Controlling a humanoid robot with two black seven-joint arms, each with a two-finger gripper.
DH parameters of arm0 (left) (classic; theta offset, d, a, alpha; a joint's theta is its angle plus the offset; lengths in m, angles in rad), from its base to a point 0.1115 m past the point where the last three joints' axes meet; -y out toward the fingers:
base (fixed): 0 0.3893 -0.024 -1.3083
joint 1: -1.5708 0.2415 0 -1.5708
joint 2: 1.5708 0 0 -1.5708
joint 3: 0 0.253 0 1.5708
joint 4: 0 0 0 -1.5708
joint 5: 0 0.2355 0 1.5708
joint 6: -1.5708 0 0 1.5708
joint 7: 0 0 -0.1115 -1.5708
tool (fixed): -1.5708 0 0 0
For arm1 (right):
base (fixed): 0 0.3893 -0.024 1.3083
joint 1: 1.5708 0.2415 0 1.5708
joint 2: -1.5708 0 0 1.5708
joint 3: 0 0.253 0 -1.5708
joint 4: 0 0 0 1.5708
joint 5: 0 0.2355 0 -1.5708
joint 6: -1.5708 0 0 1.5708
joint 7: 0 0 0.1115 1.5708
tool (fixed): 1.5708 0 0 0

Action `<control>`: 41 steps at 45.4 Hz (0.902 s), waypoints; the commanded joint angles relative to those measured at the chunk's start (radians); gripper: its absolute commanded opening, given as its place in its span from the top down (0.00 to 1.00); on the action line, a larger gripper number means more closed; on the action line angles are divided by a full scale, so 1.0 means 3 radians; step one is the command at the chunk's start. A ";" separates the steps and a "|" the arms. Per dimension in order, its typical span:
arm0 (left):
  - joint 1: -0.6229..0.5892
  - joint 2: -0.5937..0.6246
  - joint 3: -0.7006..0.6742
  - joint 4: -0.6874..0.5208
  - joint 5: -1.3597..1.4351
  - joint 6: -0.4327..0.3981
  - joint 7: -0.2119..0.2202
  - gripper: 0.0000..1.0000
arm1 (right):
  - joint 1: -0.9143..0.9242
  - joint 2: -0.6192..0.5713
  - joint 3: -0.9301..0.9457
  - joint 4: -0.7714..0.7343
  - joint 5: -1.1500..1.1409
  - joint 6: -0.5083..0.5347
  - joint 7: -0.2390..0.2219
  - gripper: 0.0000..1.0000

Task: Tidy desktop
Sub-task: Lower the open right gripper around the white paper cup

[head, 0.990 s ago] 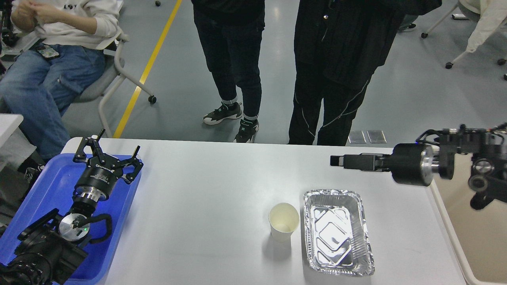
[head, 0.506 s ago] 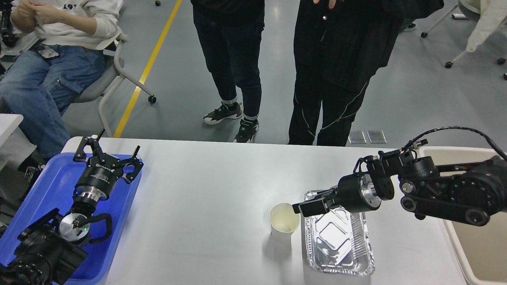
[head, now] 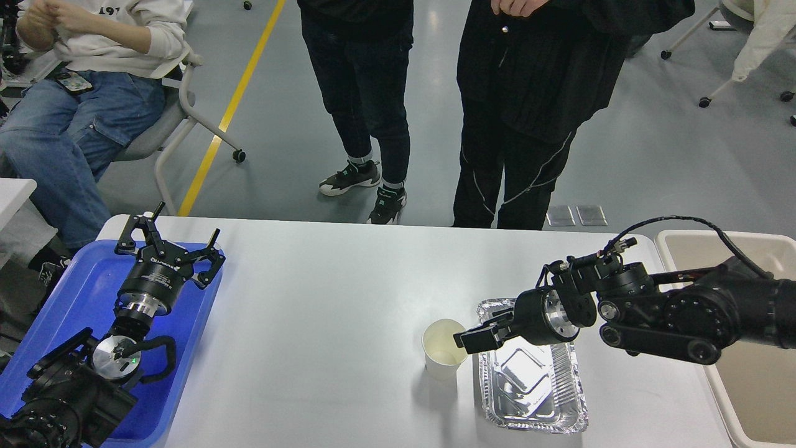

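Large smooth light-grey tabletop point(head: 311, 323) with rounded corners, filling the lower half of the frame. At lower centre-right stand a small cream paper cup point(head: 444, 348), upright and empty-looking, and just beside it a crinkled silver foil tray point(head: 532, 386). The right tool point(head: 467, 339) reaches in from the right, its tip at the cup's rim; whether its fingers are apart or together cannot be told. The left tool point(head: 168, 239), fingers spread and empty, hangs over a blue plastic tray point(head: 68, 298) at lower left. Step in hand, apparently: approaching the cup. The next move calls for closing on its thin wall gently, without crushing or tipping.
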State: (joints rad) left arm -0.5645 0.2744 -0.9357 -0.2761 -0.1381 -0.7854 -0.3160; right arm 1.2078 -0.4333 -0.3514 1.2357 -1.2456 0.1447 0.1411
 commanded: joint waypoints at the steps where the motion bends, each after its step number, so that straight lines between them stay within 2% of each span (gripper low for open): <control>1: 0.0000 -0.0004 0.0000 0.0000 0.0000 0.0000 0.0000 0.00 | -0.0191 0.0166 0.0031 -0.0227 -0.0010 -0.0048 -0.0036 0.00; 8: 0.0005 -0.0004 0.0000 0.0000 0.0000 0.0000 0.0000 0.00 | -0.0232 0.0360 0.0041 -0.0417 0.0010 -0.0104 -0.0036 0.00; 14: 0.0000 -0.0004 0.0000 0.0000 0.0000 0.0000 0.0000 0.00 | -0.0227 0.0371 0.0041 -0.0427 0.0010 -0.0129 -0.0036 0.01; 21: 0.0000 -0.0004 0.0000 0.0000 0.0000 0.0000 0.0000 0.00 | -0.0237 0.0381 0.0036 -0.0483 0.0010 -0.0165 -0.0031 0.09; 29: 0.0005 -0.0004 0.0000 0.0000 0.0000 0.0000 0.0000 0.00 | -0.0252 0.0386 0.0021 -0.0494 0.0000 -0.0267 -0.0031 0.10; 33: 0.0000 -0.0004 0.0000 0.0000 0.0000 0.0000 0.0000 0.00 | -0.0252 0.0381 0.0011 -0.0494 -0.0005 -0.0267 -0.0026 0.15; 35: 0.0000 0.0001 0.0000 0.0000 0.0000 0.0000 0.0000 0.00 | -0.0252 0.0381 0.0011 -0.0494 -0.0010 -0.0267 -0.0026 0.26; 38: 0.0000 -0.0004 0.0000 0.0000 0.0000 0.0000 0.0000 0.00 | -0.0242 0.0381 -0.0015 -0.0494 0.0021 -0.0221 -0.0026 0.62; 41: 0.0000 -0.0004 0.0000 0.0000 0.0000 0.0000 0.0000 0.00 | -0.0242 0.0381 -0.0025 -0.0483 0.0021 -0.0211 -0.0020 0.82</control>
State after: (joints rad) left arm -0.5641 0.2732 -0.9357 -0.2761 -0.1381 -0.7854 -0.3160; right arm 1.1349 -0.3214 -0.3481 1.0926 -1.2445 0.0759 0.1325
